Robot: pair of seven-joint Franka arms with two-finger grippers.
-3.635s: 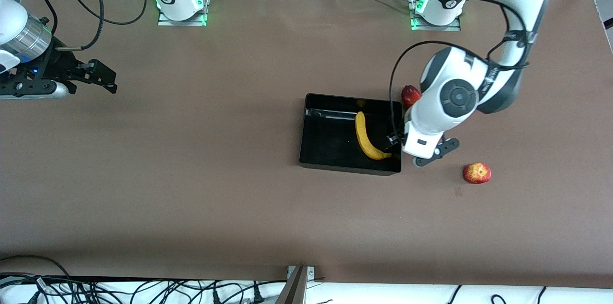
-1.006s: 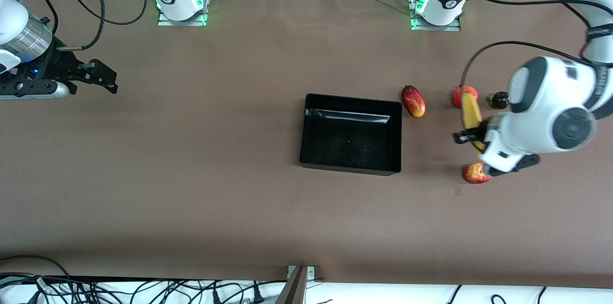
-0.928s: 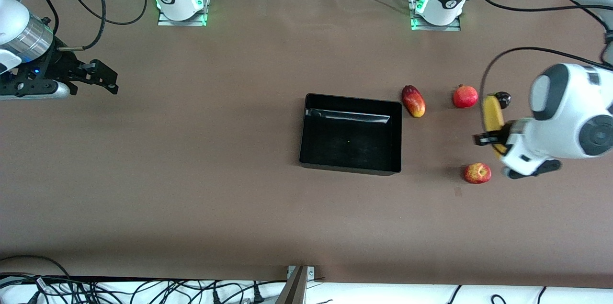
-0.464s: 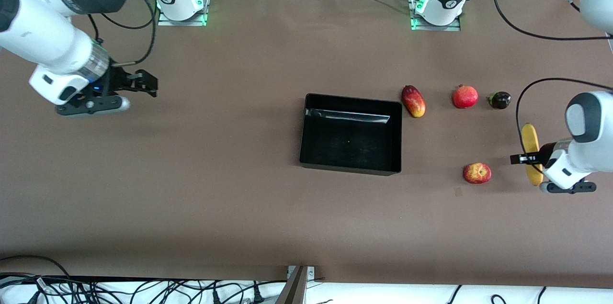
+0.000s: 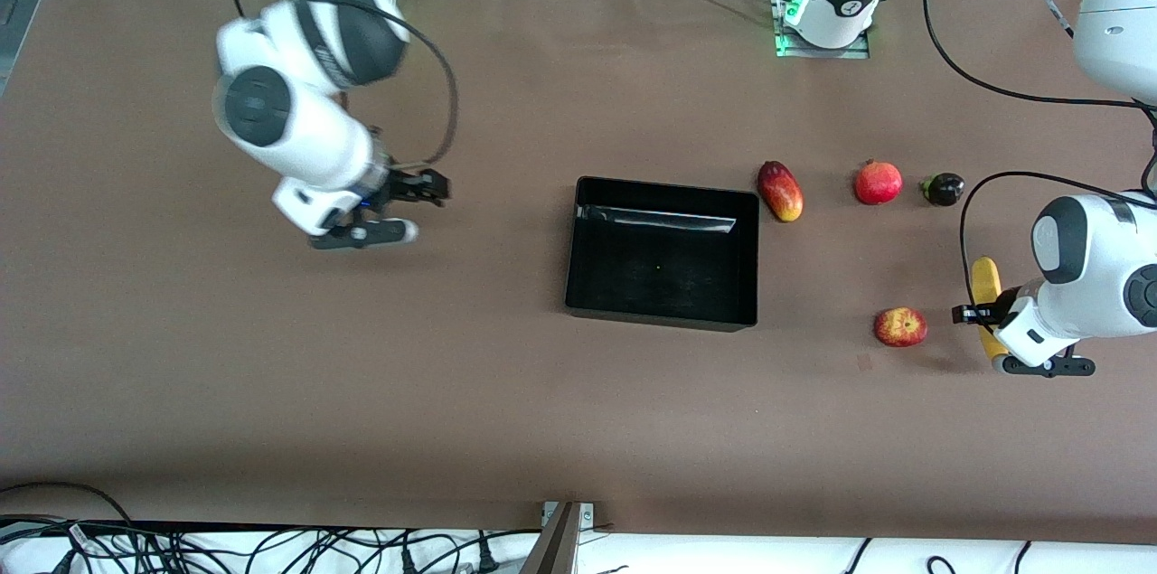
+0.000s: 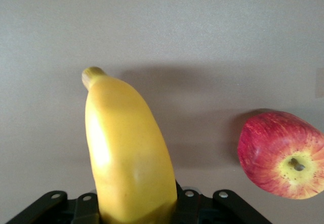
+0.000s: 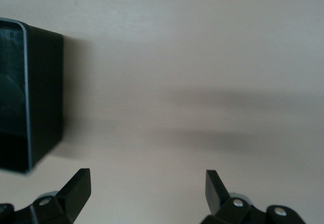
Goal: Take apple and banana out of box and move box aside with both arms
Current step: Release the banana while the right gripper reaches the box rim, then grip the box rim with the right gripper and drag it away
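My left gripper (image 5: 980,315) is shut on the yellow banana (image 5: 984,280), low over the table beside the red-and-yellow apple (image 5: 900,326), toward the left arm's end. In the left wrist view the banana (image 6: 126,148) sticks out from my left gripper (image 6: 134,206), with the apple (image 6: 283,153) next to it on the table. The black box (image 5: 660,319) stands mid-table, open-topped and empty. My right gripper (image 5: 432,190) is open and empty over bare table, beside the box toward the right arm's end. The right wrist view shows the open right gripper (image 7: 147,186) and a corner of the box (image 7: 30,92).
A red-yellow mango (image 5: 780,191), a red pomegranate (image 5: 878,183) and a small dark fruit (image 5: 943,189) lie in a row farther from the front camera than the apple, between the box and the left arm's end.
My left gripper lifted the banana out of the box and carried it past the apple toward the left arm's end. My right arm swung in from the table's end toward the box.
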